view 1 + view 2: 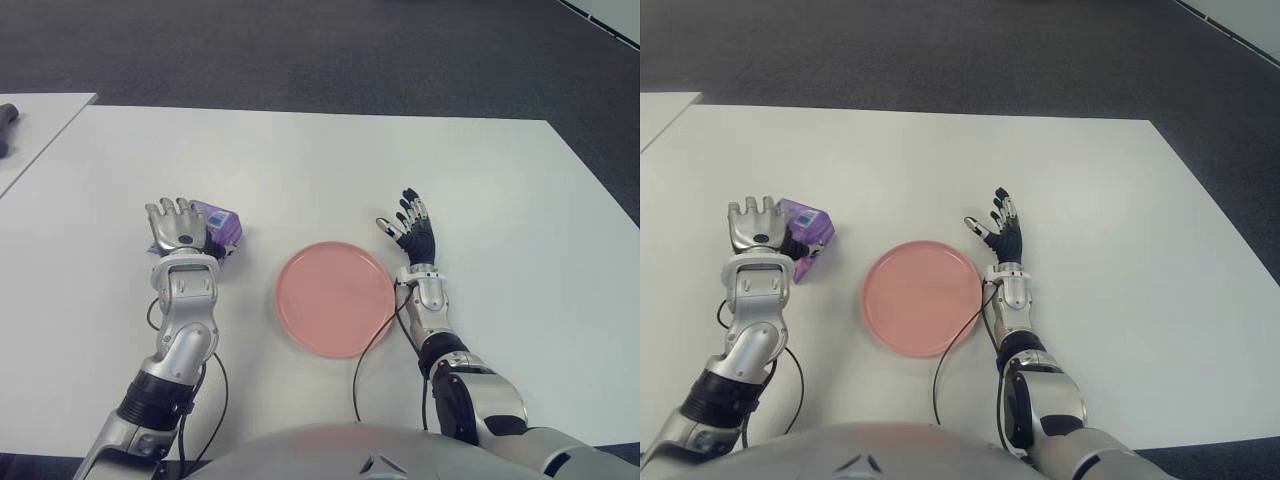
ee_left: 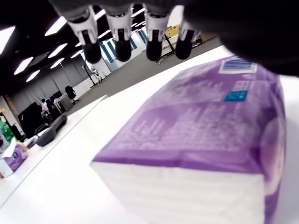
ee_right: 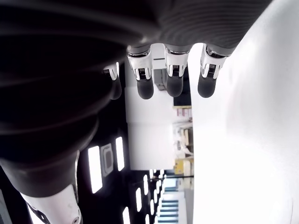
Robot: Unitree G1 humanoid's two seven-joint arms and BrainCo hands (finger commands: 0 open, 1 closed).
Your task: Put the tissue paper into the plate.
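Observation:
The tissue paper is a purple plastic pack (image 1: 224,226) lying on the white table (image 1: 320,170), left of the pink round plate (image 1: 333,298). My left hand (image 1: 177,226) is over the pack's left part, covering it from above. In the left wrist view its fingers (image 2: 122,43) reach out straight above the pack (image 2: 205,135) and do not curl around it. My right hand (image 1: 409,226) shows just right of the plate, its fingers (image 3: 173,77) spread and holding nothing. The plate has nothing in it.
A black cable (image 1: 372,345) runs from my right arm across the plate's near right rim. A second white table (image 1: 40,125) stands at the far left with a dark object (image 1: 6,128) on it. Dark carpet lies beyond the table's far edge.

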